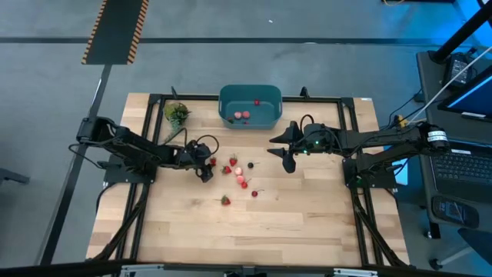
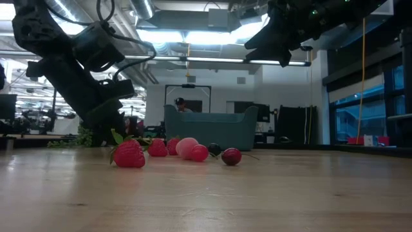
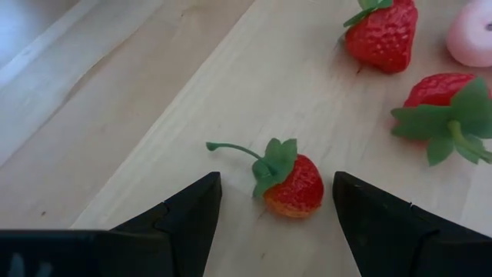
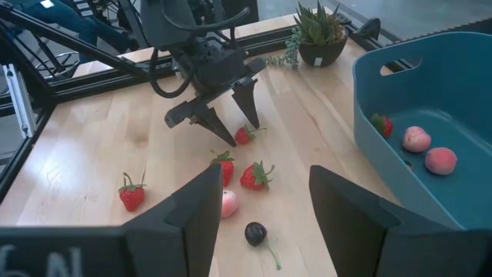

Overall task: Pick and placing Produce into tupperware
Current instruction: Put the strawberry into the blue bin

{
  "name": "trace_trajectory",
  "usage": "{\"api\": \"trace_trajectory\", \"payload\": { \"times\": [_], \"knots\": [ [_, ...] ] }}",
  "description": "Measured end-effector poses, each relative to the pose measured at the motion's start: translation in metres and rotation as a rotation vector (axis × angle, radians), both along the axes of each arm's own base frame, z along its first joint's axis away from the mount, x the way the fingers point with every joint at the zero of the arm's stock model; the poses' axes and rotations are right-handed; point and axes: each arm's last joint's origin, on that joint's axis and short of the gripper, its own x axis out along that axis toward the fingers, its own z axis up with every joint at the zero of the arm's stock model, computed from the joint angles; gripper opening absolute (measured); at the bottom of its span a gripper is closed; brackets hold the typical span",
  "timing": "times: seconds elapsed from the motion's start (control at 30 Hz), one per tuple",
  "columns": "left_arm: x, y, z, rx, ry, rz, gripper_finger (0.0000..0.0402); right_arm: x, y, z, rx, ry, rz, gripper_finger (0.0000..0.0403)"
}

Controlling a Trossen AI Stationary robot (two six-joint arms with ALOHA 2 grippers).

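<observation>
Produce: one strawberry (image 3: 293,184) lies on the worktop (image 1: 307,223) between the spread fingers of the left end effector (image 1: 206,159), untouched. Further strawberries (image 1: 233,161), a pink piece (image 4: 228,204) and a dark cherry (image 4: 255,232) lie scattered just beside it. The teal tupperware (image 1: 227,98) stands beyond, holding four pieces (image 4: 417,138). The right end effector (image 1: 287,151) hangs open, empty, near the tupperware.
</observation>
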Motion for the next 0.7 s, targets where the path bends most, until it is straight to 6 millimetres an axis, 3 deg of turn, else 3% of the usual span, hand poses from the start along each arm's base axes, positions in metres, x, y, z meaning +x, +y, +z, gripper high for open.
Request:
{"api": "trace_trajectory", "payload": {
  "times": [0.2, 0.53, 0.7],
  "knots": [
    [0.0, 0.0, 0.0, 0.0, 0.002, 0.001, 0.0214, 0.0, 0.0, 0.0, 0.0, 0.0, 0.0, 0.0197],
    [0.001, 0.001, 0.001, 0.009, -0.016, 0.014, 0.0094, 0.0, 0.0, -0.001, 0.001, 0.007, -0.001, 0.0197],
    [0.008, 0.001, 0.014, 0.014, -0.079, 0.014, 0.0051, 0.0, 0.0, -0.001, 0.001, 0.009, 0.0, 0.0197]
  ]
}}
